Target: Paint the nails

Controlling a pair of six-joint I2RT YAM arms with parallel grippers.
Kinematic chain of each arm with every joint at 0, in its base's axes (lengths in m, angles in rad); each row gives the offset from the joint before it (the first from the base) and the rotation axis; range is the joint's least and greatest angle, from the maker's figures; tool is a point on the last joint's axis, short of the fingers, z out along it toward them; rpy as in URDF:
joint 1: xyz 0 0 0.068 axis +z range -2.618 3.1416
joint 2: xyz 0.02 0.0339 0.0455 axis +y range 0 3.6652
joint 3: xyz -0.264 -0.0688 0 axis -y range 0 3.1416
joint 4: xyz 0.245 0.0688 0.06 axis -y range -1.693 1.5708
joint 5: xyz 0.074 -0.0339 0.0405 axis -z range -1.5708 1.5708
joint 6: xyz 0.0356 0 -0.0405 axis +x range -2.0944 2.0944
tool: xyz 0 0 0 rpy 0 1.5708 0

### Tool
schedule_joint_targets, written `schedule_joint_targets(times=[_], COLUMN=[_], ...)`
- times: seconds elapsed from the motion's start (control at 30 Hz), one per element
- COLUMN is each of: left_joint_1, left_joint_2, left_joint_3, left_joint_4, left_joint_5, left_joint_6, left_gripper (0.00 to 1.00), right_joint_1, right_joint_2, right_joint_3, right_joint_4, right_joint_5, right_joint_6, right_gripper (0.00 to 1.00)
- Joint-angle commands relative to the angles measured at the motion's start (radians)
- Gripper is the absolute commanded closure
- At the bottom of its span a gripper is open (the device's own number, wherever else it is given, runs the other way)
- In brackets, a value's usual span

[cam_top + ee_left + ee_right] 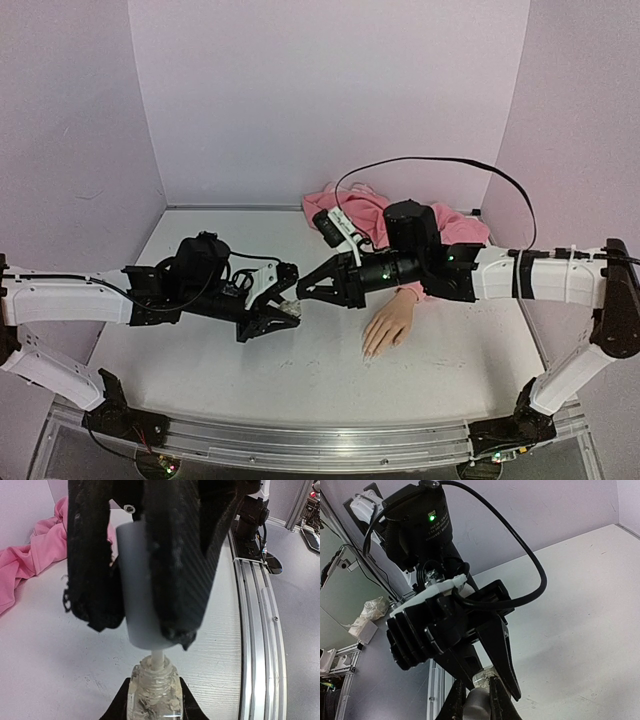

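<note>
Left wrist view: the left gripper [154,705] pinches the clear glass bottle [154,692], and the right gripper [140,632] clamps its white cap [137,580], brush stem [157,661] showing between. Best pull straight up, no tilting! The nails [368,350] lie nearby on the mannequin hand [390,322], right of both grippers.

Left tool pinching small bottle [481,674], right tool clamping its cap
</note>
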Motion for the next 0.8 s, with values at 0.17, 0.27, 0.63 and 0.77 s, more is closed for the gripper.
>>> schedule_joint_targets(times=[0.17, 0.27, 0.63, 0.77], left_joint_1=[-0.007, -0.007, -0.007, -0.007], left_joint_2=[-0.083, -0.078, -0.041, -0.033], left_joint_3=[0.023, 0.028, 0.071, 0.093], left_joint_4=[0.131, 0.134, 0.134, 0.132], left_joint_5=[0.016, 0.026, 0.061, 0.053], left_joint_6=[0.011, 0.013, 0.045, 0.087], left_gripper=[1.00, 1.00, 1.00, 1.00], right_joint_1=[0.008, 0.006, 0.006, 0.006], right_joint_2=[-0.026, -0.021, 0.074, 0.114], right_joint_3=[-0.028, -0.029, 0.063, 0.102], right_joint_4=[0.000, -0.002, -0.069, -0.100], right_joint_5=[0.009, 0.004, -0.101, -0.104], right_joint_6=[-0.007, -0.004, -0.054, -0.057], right_gripper=[1.00, 1.00, 1.00, 1.00])
